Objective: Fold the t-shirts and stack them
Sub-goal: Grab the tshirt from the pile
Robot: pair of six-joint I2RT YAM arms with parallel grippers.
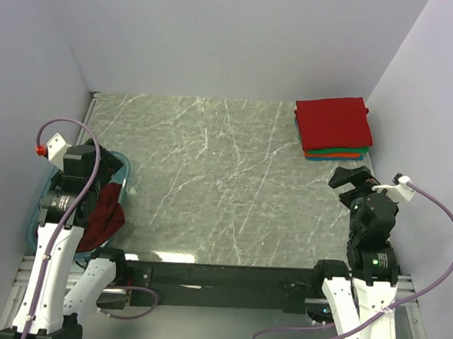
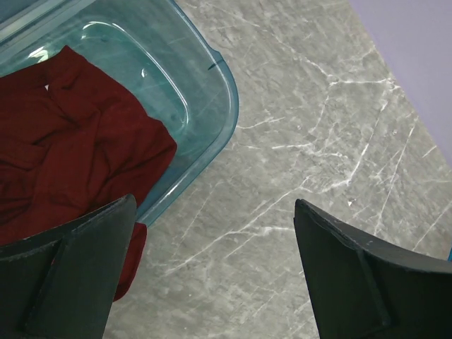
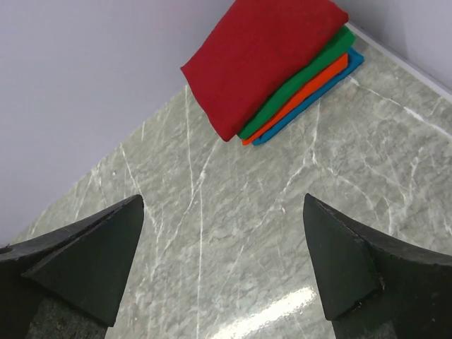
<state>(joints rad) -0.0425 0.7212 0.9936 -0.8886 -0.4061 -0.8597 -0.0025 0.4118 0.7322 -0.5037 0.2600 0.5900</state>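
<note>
A crumpled dark maroon t-shirt (image 1: 107,216) (image 2: 70,148) lies in the translucent teal bin (image 1: 126,166) (image 2: 227,106) at the left, one fold hanging over the near rim. Folded t-shirts form a stack (image 1: 333,126) (image 3: 272,60) in the far right corner, red on top, then green, orange and blue. My left gripper (image 1: 85,161) (image 2: 215,205) hovers open over the bin's edge and the marble beside it, holding nothing. My right gripper (image 1: 349,179) (image 3: 223,200) is open above bare table, short of the stack, with nothing between its fingers.
Pale walls close in the grey marble table (image 1: 211,176) at the back, left and right. The bin sits against the left wall. A black rail (image 1: 220,277) with the arm bases runs along the near edge.
</note>
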